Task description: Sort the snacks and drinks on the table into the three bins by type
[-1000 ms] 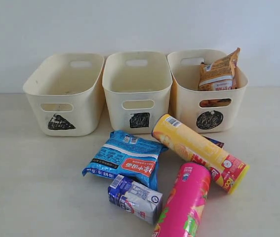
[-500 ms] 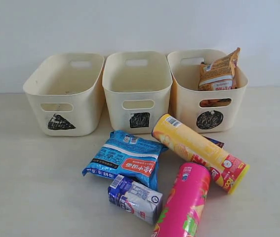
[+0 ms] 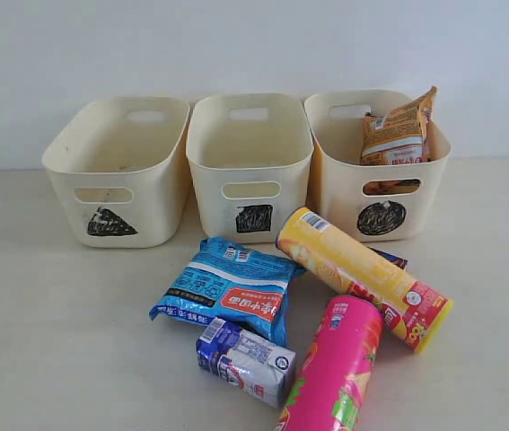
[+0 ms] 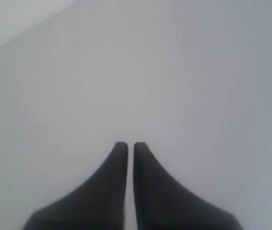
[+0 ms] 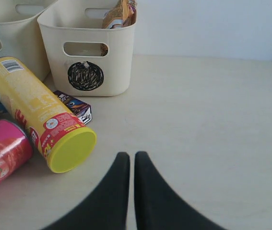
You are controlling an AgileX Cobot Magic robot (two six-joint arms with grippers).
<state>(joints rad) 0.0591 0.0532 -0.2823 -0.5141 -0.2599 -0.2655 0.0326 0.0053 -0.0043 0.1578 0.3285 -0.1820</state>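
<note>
Three cream bins stand in a row: triangle bin (image 3: pixel 119 171), square bin (image 3: pixel 250 164), circle bin (image 3: pixel 377 162) (image 5: pixel 90 43). The orange-brown packet (image 3: pixel 399 130) (image 5: pixel 119 12) leans inside the circle bin. In front lie the blue packet (image 3: pixel 229 287), the white-and-blue carton (image 3: pixel 245 361), the pink tube (image 3: pixel 335 368) (image 5: pixel 1 151) and the yellow-red tube (image 3: pixel 362 274) (image 5: pixel 37 112). The dark purple carton (image 5: pixel 76 106) (image 3: pixel 390 259) peeks out behind the yellow-red tube. My right gripper (image 5: pixel 131 155) is shut and empty, short of the yellow lid. My left gripper (image 4: pixel 130 145) is shut over a blank grey surface. Neither gripper shows in the exterior view.
The pale tabletop (image 3: pixel 48 332) (image 5: pixel 212 120) stretches left of the items and to the right of the circle bin. A plain light wall (image 3: pixel 254 45) rises behind the bins.
</note>
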